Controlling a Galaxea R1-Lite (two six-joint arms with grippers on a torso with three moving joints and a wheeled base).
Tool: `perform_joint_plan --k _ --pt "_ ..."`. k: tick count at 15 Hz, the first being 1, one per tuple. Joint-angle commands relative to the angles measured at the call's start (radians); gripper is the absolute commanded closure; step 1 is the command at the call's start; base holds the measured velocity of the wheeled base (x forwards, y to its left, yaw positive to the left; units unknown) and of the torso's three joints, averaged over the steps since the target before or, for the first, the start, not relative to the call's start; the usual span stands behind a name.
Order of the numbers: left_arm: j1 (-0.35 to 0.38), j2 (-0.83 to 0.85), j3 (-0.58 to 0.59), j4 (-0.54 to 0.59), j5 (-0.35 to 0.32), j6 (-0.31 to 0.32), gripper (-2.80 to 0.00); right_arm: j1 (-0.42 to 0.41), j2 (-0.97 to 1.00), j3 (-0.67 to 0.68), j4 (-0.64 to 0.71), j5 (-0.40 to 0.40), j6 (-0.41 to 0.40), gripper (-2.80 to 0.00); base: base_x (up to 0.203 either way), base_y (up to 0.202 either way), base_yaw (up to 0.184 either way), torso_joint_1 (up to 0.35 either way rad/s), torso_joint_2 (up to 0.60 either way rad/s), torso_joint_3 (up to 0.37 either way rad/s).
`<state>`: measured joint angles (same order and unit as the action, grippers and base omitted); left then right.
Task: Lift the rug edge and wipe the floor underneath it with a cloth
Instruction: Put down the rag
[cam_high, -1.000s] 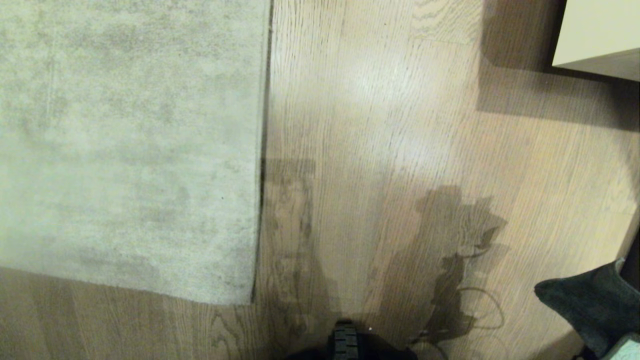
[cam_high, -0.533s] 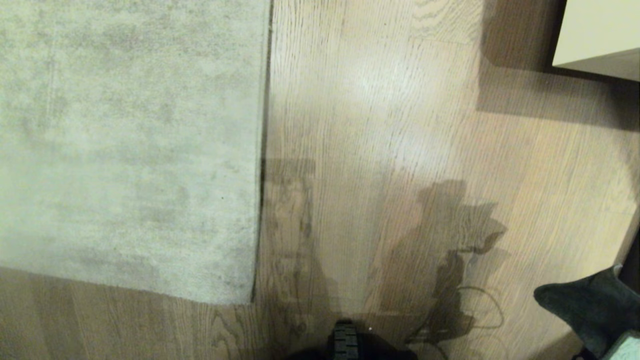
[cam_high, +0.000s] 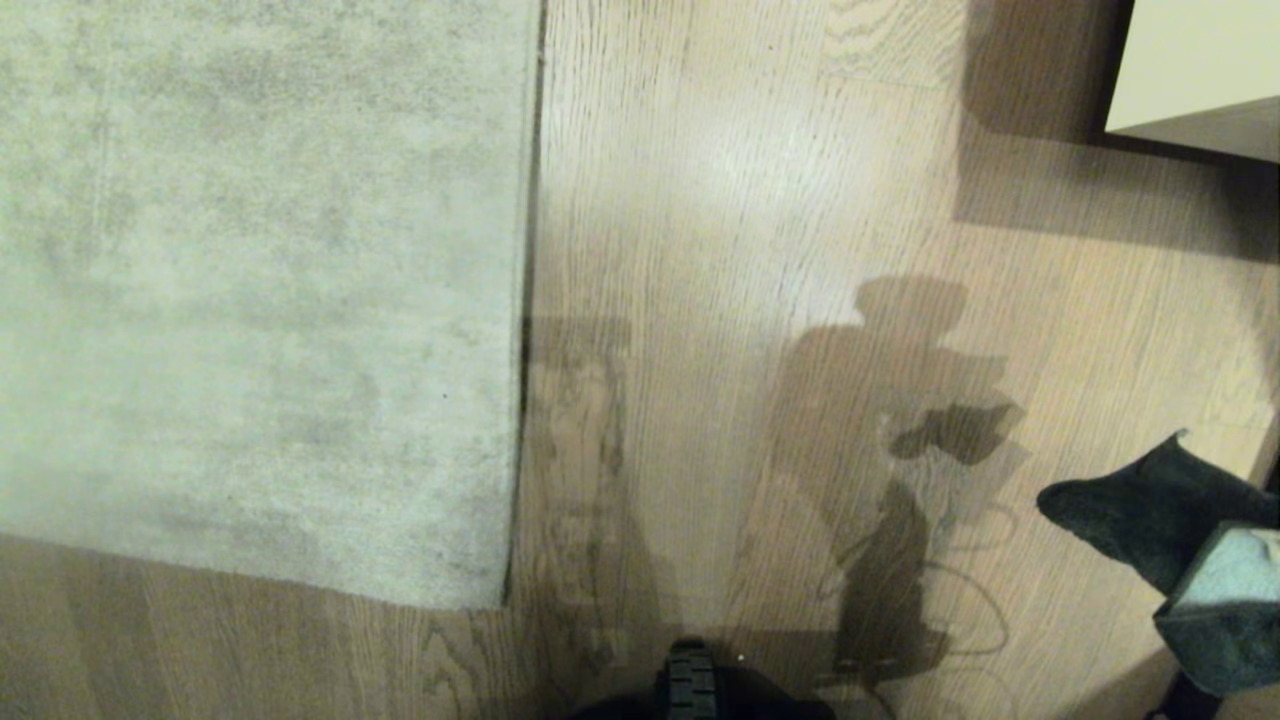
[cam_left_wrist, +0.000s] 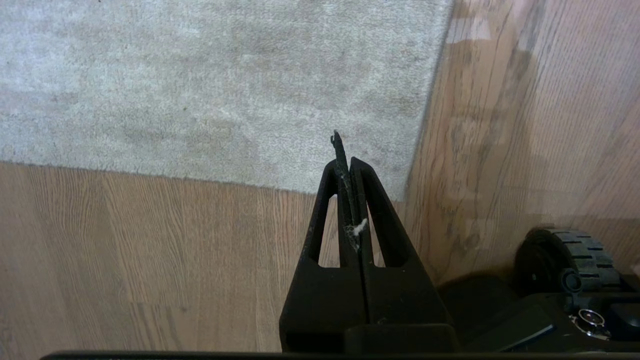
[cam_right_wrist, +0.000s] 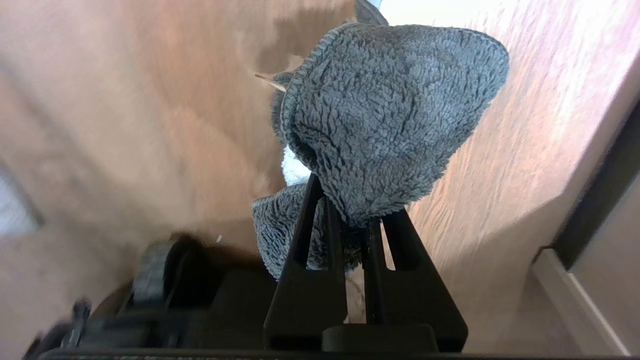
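The right gripper (cam_right_wrist: 350, 210) is clenched on the cloth (cam_right_wrist: 385, 115), which bunches up past its fingertips and hangs folded down one side; in the head view that cloth (cam_high: 1130, 505) sits at the lower right, clear of the floor (cam_high: 740, 200); the rug edge (cam_high: 527, 300) lies well off to the gripper's left, flat on the planks, with the rug's near corner (cam_high: 495, 600) closest to the robot; the cloth has been lifted already, so the task looks to be past its very start.

The left gripper (cam_left_wrist: 347, 150) is pressed shut with nothing in it save a wisp of fluff between the jaws; the corner of the rug (cam_left_wrist: 400, 192) lies just ahead of its tips and slightly to one side, near the wheel (cam_left_wrist: 565, 255).

Risks, as judged from here: the hem looks thin and lies tight to the wood, so closed jaws would likely skid over the pile instead of getting under it; they would need to part first and come in low from the bare-floor side; a pinch too shallow could let the heavy rug slip out midway; the cloth is held by a fold only, so a hard sideways drag might pull it loose; the right arm must cross in front of the base, and could meet the left arm near the corner if both crowd it together.
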<state>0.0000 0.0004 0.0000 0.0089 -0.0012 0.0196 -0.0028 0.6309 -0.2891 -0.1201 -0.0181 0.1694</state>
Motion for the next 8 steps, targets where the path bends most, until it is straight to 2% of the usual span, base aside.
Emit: perform_joint_plan --k 1,5,8 --pt "0.000 0.001 0.000 0.000 0.000 0.000 0.00 -0.018 0.225 -0.029 -0.060 -0.013 0.005 0.00 0.000 0.000 0.000 0.000 0.00 0.000" --pt "0.000 0.001 0.000 0.000 0.000 0.000 0.00 -0.053 0.429 -0.019 -0.244 -0.020 0.005 0.00 0.000 0.000 0.000 0.000 0.00 0.000" --pt "0.000 0.001 0.000 0.000 0.000 0.000 0.00 -0.140 0.599 -0.024 -0.413 -0.021 -0.014 0.00 0.000 0.000 0.000 0.000 0.00 0.000"
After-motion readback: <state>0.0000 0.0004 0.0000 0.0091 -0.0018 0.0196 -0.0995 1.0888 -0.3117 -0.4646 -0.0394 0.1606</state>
